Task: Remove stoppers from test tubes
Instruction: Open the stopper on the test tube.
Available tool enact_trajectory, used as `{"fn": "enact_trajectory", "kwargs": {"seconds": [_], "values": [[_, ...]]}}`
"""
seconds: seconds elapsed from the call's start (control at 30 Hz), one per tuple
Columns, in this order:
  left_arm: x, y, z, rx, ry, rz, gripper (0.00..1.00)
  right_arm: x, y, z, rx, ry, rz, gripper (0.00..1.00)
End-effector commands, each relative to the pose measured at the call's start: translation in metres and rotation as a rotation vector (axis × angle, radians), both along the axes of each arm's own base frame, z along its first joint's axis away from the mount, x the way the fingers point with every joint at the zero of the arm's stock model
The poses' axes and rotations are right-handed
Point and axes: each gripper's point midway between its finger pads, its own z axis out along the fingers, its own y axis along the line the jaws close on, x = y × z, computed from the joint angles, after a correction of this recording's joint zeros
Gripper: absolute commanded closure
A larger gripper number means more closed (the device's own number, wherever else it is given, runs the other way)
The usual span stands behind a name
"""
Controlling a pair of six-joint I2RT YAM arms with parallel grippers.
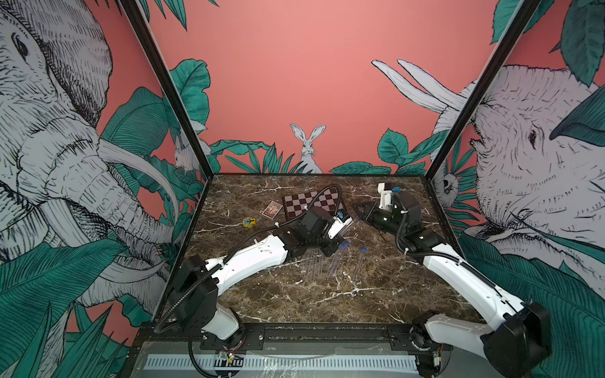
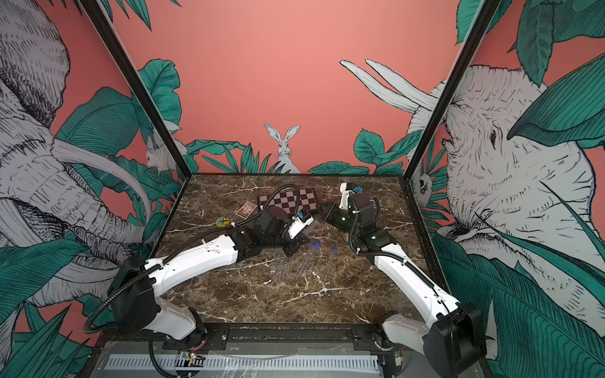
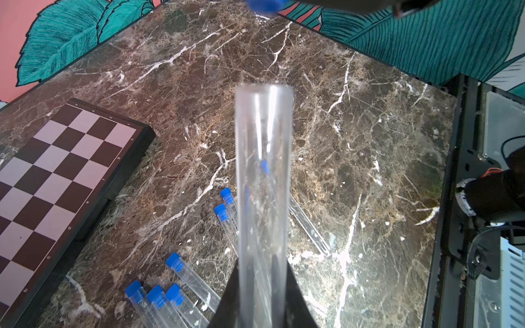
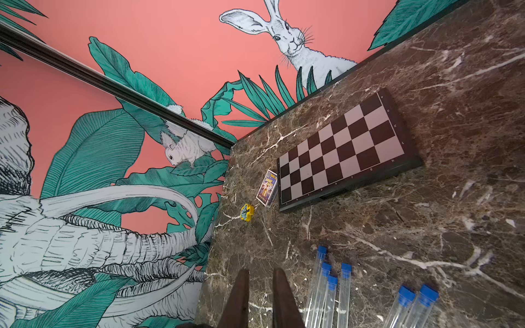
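The left hand point(image 3: 262, 272) was clamped tight on the held tube point(image 3: 264, 170). Its black fingers point(image 3: 233, 298) pinched one end, so the tube stuck straight out from it, raised off the bench point(image 1: 294, 294). The tube was clear and thin, and its far mouth was open and bare.

Just beyond that mouth, apart from it, hung a loose stopper point(image 3: 264, 3), bright blue, blurred and cut by the picture's edge. In a top view it showed as a blue speck right at the tip of the right hand point(image 4: 260, 274). That hand's two dark fingers point(image 4: 241, 295) were drawn nearly together, with only a slit between them. Its own wrist view showed nothing blue in the slit, so I could not tell whether it gripped the stopper.

Under and between the two hands, seven capped tubes point(image 3: 196, 286) lay flat on the bench. Four lay side by side beneath the left forearm, then came a close pair, then a single one nearest the right arm. All were nearly invisible but for their blue stoppers point(image 3: 156, 295), which pointed toward the far wall.

On the far left lay a yellow toy point(image 1: 248, 222), then a card box point(image 1: 272, 209), then a chessboard point(image 1: 314, 203) just behind the left hand. The nearest strip of the bench was bare marble. The right arm slanted in over the bench's right edge.
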Motion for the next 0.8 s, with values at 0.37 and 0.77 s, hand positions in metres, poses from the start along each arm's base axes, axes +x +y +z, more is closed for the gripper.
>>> {"fn": "enact_trajectory", "kwargs": {"seconds": [0.37,0.77], "values": [[-0.004,0.019,0.027,0.004,-0.047,0.035,1.0,0.017,-0.065,-0.022,-0.319,-0.017,-0.201,1.0],[-0.002,0.025,0.035,0.009,-0.055,0.064,1.0,0.05,-0.1,-0.134,-0.586,0.035,-0.347,1.0]]}}
